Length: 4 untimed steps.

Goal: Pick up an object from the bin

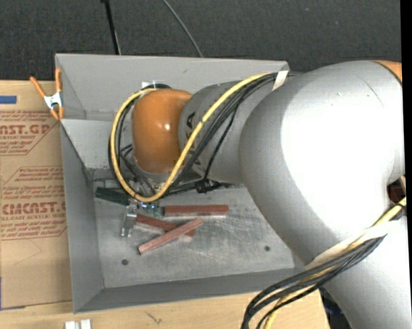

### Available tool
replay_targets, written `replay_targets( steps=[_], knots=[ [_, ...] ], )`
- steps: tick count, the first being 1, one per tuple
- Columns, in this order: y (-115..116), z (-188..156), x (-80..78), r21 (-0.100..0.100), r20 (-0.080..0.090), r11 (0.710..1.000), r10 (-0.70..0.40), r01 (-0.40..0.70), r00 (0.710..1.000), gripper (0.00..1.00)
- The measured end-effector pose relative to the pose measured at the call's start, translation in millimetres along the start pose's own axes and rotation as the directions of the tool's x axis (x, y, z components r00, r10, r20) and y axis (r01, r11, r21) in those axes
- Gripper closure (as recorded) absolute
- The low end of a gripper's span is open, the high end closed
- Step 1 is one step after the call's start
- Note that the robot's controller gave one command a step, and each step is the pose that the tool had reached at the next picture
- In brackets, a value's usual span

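My gripper (pixel 129 222) reaches down under the orange wrist cover to the bin floor, left of centre. Just to its right lie three reddish-brown flat sticks. One stick (pixel 197 210) lies level, a second (pixel 169 237) slants from lower left to upper right, and a third (pixel 159 225) lies between them, partly covered. The sticks' left ends are close to the gripper, and I cannot tell whether it touches any of them. A dark green flat thing (pixel 110 195) sticks out to the left, just above the gripper.
The big grey arm covers the right half of the bin and hangs over its right side. Bare bin floor shows in front of the sticks and along the left wall.
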<state>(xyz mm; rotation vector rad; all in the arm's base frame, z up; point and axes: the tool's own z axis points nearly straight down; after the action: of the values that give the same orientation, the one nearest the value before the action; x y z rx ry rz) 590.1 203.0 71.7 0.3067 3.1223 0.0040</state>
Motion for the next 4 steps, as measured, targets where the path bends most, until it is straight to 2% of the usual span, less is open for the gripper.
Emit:
replay_targets(
  steps=[1, 2, 4],
  knots=[
    [0.7, -3.7, -2.7, -0.005, 0.010, 1.000, 0.001, -0.001, 1.000, 1.00],
    [0.8, -3.7, -2.8, -0.005, 0.010, 1.000, 0.001, -0.001, 1.000, 1.00],
    [0.1, -11.7, -0.5, 0.001, -0.003, 1.000, 0.001, -0.001, 1.000, 1.00]
  ],
)
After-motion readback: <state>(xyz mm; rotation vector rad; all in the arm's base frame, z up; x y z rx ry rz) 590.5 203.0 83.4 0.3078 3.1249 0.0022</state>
